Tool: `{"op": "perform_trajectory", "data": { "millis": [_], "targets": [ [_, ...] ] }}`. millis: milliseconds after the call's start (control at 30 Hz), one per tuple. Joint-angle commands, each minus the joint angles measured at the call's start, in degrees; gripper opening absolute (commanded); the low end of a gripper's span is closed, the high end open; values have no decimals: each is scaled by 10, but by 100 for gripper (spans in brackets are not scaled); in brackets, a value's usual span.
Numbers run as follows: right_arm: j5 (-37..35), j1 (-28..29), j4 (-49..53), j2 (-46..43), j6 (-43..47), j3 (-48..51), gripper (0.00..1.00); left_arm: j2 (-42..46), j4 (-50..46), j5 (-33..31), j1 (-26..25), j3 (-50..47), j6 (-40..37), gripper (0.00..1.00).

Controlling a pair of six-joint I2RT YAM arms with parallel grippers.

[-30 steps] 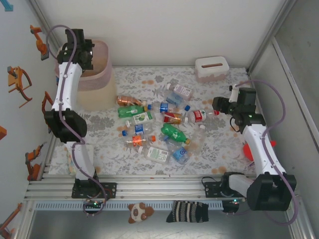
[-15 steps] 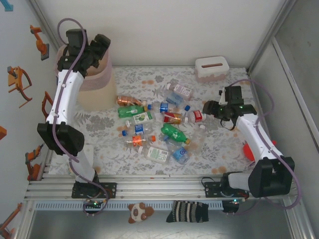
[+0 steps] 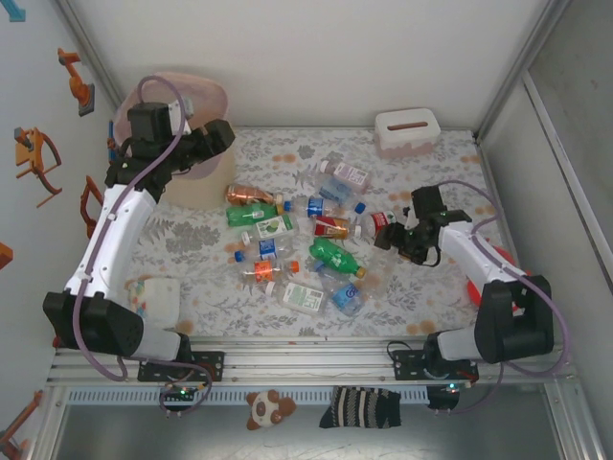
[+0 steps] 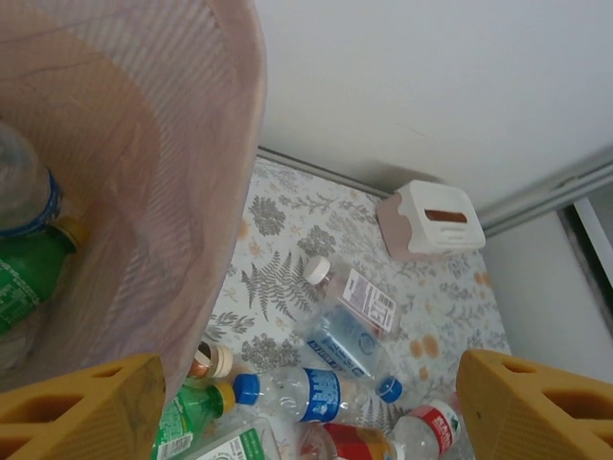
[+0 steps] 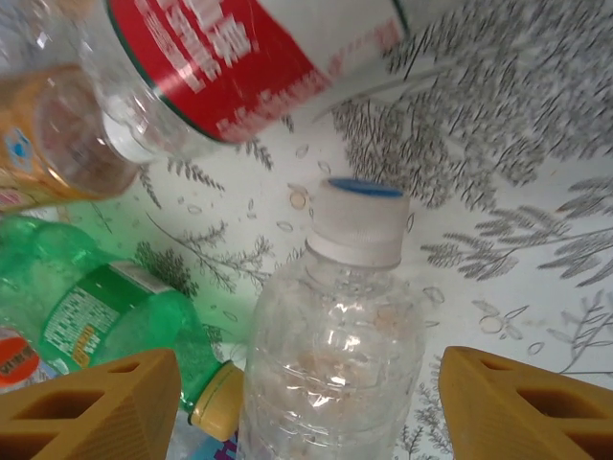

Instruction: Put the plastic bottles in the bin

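Several plastic bottles, green and clear, lie piled mid-table. My right gripper is low at the pile's right end, beside a red-labelled bottle. It stands open astride a clear white-capped bottle, with a gap to each finger. The pale-pink bin stands at the far left. Inside it lie a green bottle and a clear blue-labelled one. My left gripper hangs open and empty just right of the bin's rim.
A white-pink lidded box sits at the back right. A red object lies by the right wall. A white packet lies at the front left. Blue caps top some bottles on the patterned cloth.
My left gripper has swung from above the bin to its right side. My right gripper has moved left and down, over the clear bottle by the red-labelled one.
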State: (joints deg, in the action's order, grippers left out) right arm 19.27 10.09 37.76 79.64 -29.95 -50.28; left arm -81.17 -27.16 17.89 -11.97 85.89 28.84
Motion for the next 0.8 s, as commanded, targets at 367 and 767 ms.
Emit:
{"op": "perform_trajectory", "data": {
  "millis": [367, 767],
  "targets": [
    [15, 7, -17, 39, -6, 8, 70, 3, -39, -71, -5, 26, -69, 81],
    [19, 7, -33, 64, 0, 13, 69, -21, -90, -17, -6, 159, -128, 81]
  ]
}}
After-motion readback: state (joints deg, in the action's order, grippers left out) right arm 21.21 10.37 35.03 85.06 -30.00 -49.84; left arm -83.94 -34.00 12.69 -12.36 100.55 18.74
